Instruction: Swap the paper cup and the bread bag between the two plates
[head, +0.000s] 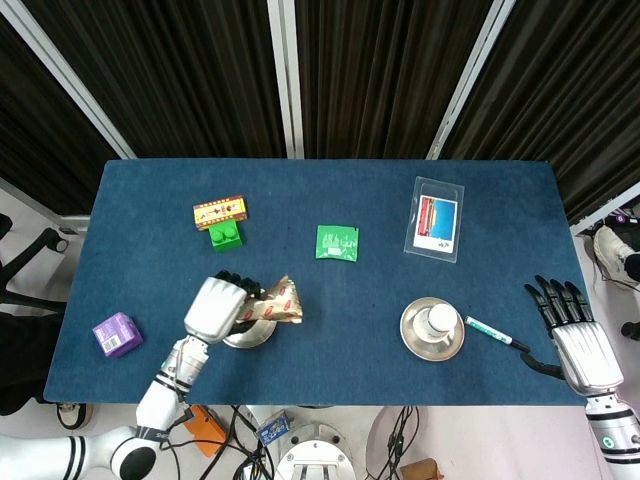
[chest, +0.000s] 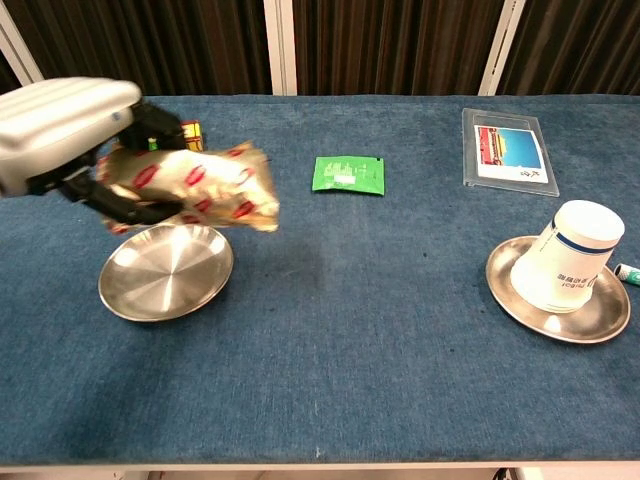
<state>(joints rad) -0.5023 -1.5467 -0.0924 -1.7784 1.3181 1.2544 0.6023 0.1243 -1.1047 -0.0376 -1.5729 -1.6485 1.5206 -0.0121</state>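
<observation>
We see the left hand (chest: 62, 130) clamped on the bread bag (chest: 195, 185), lifted over the empty plate (chest: 165, 272); right hand (head: 578, 335) spread, prob. holding nothing.

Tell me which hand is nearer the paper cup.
Right. The right hand hangs open just past the table's edge beside the cup; the left hand holds the bread bag over the far plate.

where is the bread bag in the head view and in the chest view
Head view: the bread bag is lower left of centre, held by the left hand over the left plate.
Chest view: the bread bag is upper left, above the left plate.
Shared landmark: the green packet lies up and to the right of the bag in both.
</observation>
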